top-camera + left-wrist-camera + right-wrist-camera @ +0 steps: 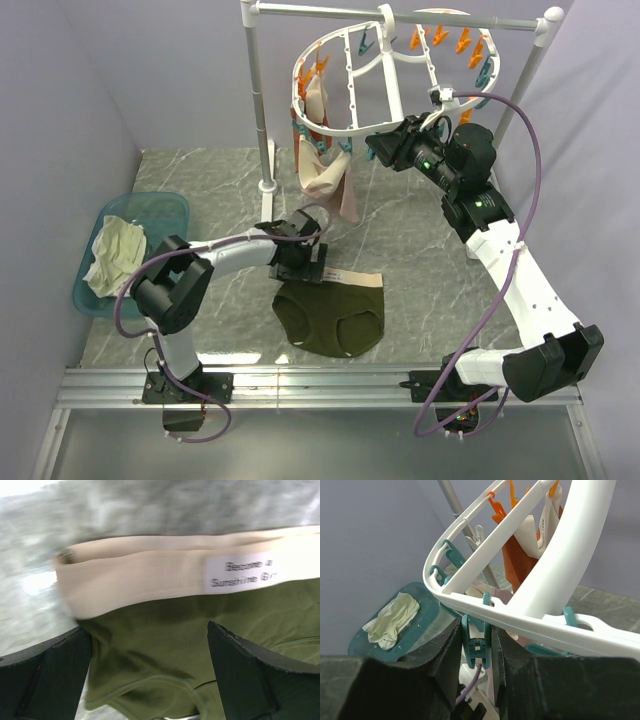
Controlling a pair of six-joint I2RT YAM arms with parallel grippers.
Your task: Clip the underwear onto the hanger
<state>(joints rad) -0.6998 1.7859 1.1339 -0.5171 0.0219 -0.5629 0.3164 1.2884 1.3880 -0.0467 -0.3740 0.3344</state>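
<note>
A grey marbled table (pixel 430 260) fills the floor of the scene, closed in by plain pale violet walls. Nearest to the arm bases, the underwear (pixel 332 315) lies flat on the table, near the middle of it. It is dark olive-green, and its beige waistband (pixel 140 580) is on the far side. A small white label (pixel 245 572) with dark print sits on this waistband. The left gripper (pixel 150 675) hangs just above the left part of the waistband. Its jaws stand wide apart, with nothing between them, and the green cloth shows in the gap.

More to the left, a blue basin (pixel 160 215) holds a crumpled cream cloth (pixel 115 250).

Farther back and higher, the right arm reaches up to the hanger (pixel 560 565), a white oval frame with cross ribs. The right gripper (pixel 476 630) is narrow and closed on a teal clothespin (pixel 475 647) that hangs under the near rim of the frame. Pinkish-beige and rust-red garments (pixel 325 175) are clipped at the left side of the frame and hang down from it. A row of orange clothespins (pixel 440 38) is at its far rim. Behind all this, the hanger hangs from the bar of a white pole stand (pixel 262 100).
</note>
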